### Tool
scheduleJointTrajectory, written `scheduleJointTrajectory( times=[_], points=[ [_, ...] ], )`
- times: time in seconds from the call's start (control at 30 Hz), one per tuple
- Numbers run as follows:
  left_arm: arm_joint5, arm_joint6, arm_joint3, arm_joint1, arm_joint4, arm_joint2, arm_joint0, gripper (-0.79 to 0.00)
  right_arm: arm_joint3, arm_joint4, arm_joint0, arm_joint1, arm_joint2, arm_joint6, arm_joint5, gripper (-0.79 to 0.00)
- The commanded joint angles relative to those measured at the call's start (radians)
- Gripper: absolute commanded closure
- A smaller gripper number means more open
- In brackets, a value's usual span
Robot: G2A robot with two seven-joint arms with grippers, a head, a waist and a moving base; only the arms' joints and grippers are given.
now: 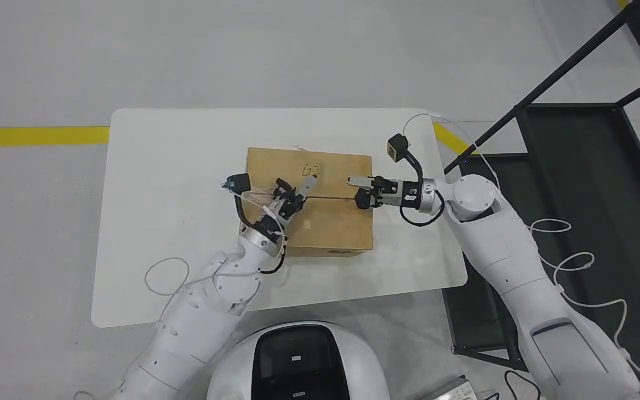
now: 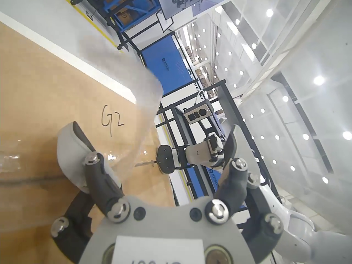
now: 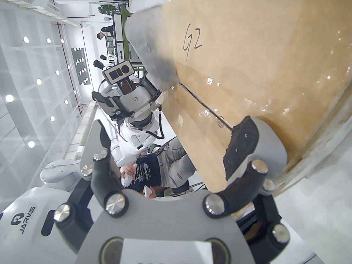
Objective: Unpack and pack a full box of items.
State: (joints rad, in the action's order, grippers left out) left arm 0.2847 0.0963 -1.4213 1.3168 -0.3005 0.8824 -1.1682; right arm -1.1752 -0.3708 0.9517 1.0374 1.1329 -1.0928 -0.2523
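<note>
A closed cardboard box (image 1: 320, 228) marked with handwriting stands in the middle of the white table. Its top seam (image 3: 205, 105) runs between the two grippers. A loose strip of clear tape (image 2: 145, 89) curls up off the box top (image 2: 41, 97) close to one finger of my left gripper (image 2: 152, 130); I cannot tell whether it sticks to that finger. The left gripper (image 1: 292, 193) hovers open over the box's left half. My right gripper (image 1: 358, 190) is open at the right end of the seam. One of its pads (image 3: 243, 141) rests near the seam on the box (image 3: 261, 42).
The white table (image 1: 150, 200) has free surface to the left of the box and in front of it. A black metal rack (image 1: 560, 130) stands off the table's right side. A yellow line (image 1: 50, 135) crosses the floor at the left.
</note>
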Motion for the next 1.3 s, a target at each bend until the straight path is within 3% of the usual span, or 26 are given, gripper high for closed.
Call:
scheduleJointTrajectory(
  times=[0.0, 0.1, 0.23, 0.37, 0.77, 1.07, 1.27],
  points=[
    [0.001, 0.001, 0.005, 0.004, -0.011, -0.006, 0.001, -0.785, 0.0, 0.0, 0.0, 0.0, 0.0, 0.0, 0.0, -0.785],
    [0.021, 0.008, 0.008, 0.009, -0.01, -0.006, 0.0, -0.785, 0.0, 0.0, 0.0, 0.0, 0.0, 0.0, 0.0, -0.785],
    [0.133, 0.014, -0.027, 0.009, 0.083, 0.028, -0.028, -0.785, 0.0, 0.0, 0.0, 0.0, 0.0, 0.0, 0.0, -0.785],
    [0.165, -0.056, -0.092, -0.006, 0.185, 0.096, -0.086, -0.785, 0.0, 0.0, 0.0, 0.0, 0.0, 0.0, 0.0, -0.785],
    [-0.006, -0.346, -0.354, -0.07, 0.482, 0.439, -0.27, -0.785, -0.028, 0.015, 0.022, -0.004, 0.017, 0.043, 0.009, -0.785],
    [-0.218, -0.616, -0.328, -0.104, 0.593, 0.622, -0.219, -0.785, -0.105, 0.038, 0.104, -0.034, 0.132, 0.081, 0.01, -0.785],
    [-0.269, -0.744, -0.252, -0.119, 0.623, 0.683, -0.152, -0.785, -0.213, -0.008, 0.169, -0.051, 0.203, 0.029, -0.005, -0.785]
  ],
)
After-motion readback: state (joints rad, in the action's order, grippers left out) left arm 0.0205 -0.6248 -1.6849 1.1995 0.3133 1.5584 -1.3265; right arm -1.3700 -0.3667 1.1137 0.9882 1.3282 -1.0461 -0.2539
